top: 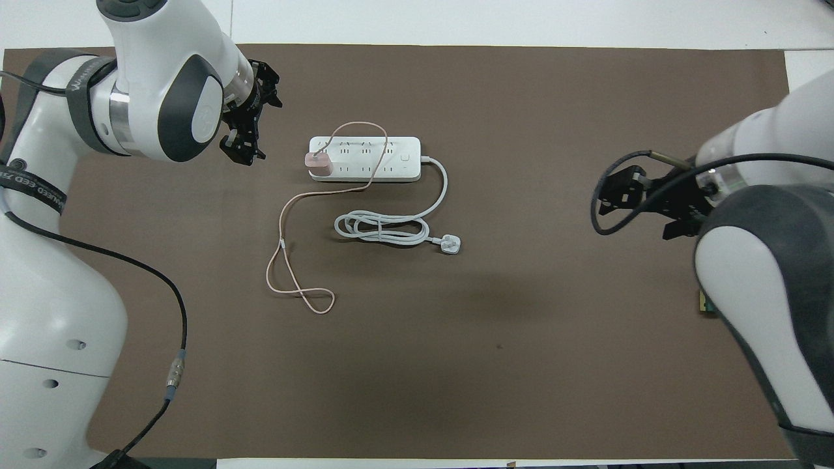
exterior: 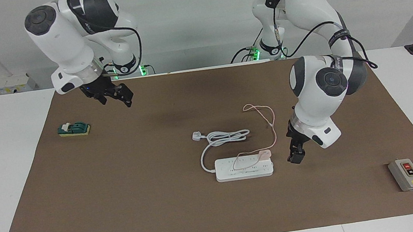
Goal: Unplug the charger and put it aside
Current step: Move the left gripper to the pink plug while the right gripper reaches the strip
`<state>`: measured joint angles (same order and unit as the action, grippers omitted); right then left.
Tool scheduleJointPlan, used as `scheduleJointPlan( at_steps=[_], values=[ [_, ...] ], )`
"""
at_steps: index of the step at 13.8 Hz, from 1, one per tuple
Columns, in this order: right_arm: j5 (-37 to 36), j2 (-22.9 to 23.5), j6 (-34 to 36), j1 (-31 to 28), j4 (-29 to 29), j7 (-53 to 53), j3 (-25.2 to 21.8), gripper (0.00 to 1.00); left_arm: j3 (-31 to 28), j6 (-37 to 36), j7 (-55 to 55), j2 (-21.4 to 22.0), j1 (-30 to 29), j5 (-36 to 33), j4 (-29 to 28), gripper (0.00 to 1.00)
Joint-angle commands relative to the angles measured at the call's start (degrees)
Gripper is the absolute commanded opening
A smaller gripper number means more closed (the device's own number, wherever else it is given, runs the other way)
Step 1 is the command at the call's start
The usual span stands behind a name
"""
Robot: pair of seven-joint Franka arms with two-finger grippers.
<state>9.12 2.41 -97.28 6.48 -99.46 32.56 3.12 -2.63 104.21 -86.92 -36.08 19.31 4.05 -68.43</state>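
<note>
The charger [exterior: 265, 153] is a small pale-pink cube plugged into the white power strip [exterior: 245, 171] at its end toward the left arm. It also shows in the overhead view [top: 319, 165]. Its thin pink cable [top: 281, 241] loops over the strip [top: 378, 159] and across the mat toward the robots. My left gripper [exterior: 295, 158] is open and empty, low over the mat beside that end of the strip, apart from the charger; it also shows from above [top: 255, 118]. My right gripper [exterior: 116, 99] is open and empty, up over the mat toward the right arm's end.
The strip's thick white cord and plug [exterior: 223, 137] lie coiled just nearer to the robots than the strip. A green switch block [exterior: 74, 129] sits toward the right arm's end. A grey button box [exterior: 406, 174] sits toward the left arm's end, farther from the robots.
</note>
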Motion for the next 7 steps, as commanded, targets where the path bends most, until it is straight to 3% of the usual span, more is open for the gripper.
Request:
scheduleJointPlan(
  at_steps=[1,7],
  values=[
    [5.01,4.00,-5.35,3.35,0.05,9.60,0.04,1.00,-1.15,2.92,-4.64,-2.07,1.78,-1.24,0.41,1.00],
    [15.29,12.95,-18.64,11.45,1.36,26.04,0.04,1.00,-1.15,11.45,-12.04,1.00,3.89,-1.50,-9.34,1.00]
  ],
)
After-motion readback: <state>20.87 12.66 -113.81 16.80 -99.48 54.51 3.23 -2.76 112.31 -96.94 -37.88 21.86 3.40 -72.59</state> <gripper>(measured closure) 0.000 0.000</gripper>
